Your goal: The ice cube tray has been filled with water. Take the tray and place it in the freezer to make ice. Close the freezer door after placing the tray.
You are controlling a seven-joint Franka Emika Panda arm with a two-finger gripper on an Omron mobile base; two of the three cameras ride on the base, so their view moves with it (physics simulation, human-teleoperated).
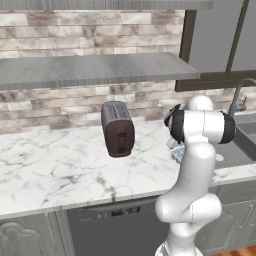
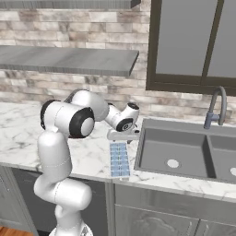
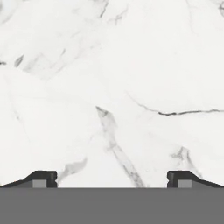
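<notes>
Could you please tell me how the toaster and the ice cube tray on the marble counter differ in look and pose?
The dark grey, rounded toaster stands tall, away from the sink; the flat white ice cube tray with pale blue cells lies low at the counter's front edge, beside the grey sink. Both rest on the white marble counter.

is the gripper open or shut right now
Open. In the hand view the gripper has its two dark fingertips set far apart, with only bare marble counter between them, nothing held.
</notes>
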